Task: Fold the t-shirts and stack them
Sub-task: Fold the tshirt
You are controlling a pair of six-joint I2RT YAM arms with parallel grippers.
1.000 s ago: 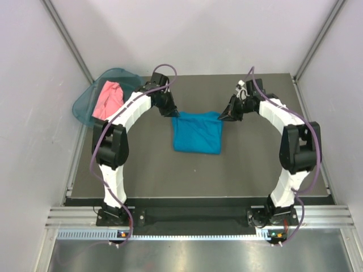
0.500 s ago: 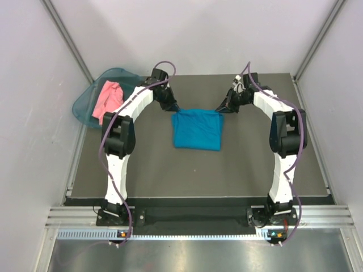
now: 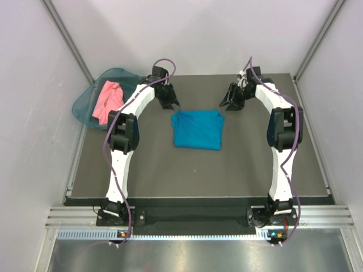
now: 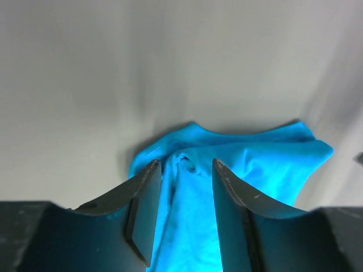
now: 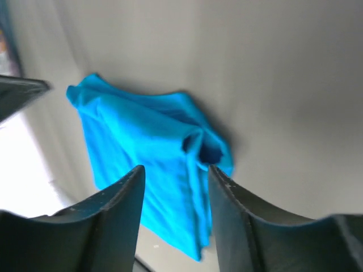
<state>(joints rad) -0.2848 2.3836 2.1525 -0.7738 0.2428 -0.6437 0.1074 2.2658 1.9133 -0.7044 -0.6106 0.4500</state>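
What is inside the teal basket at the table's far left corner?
A crumpled salmon-pink t-shirt lies inside the basket. Nothing else shows through its bare parts. Anything under the shirt is covered and cannot be seen.

We are looking into a robot test cell in a lab rather than a home. Plain pale panel walls (image 3: 28, 113) box the space in, joined by bare metal struts (image 3: 68, 41) running up at 11 and 1 o'clock. A dark work table (image 3: 170, 175) fills the floor, and at 6 o'clock an aluminium rail (image 3: 329, 218) carries two white robot arms (image 3: 116, 170) bolted side by side.
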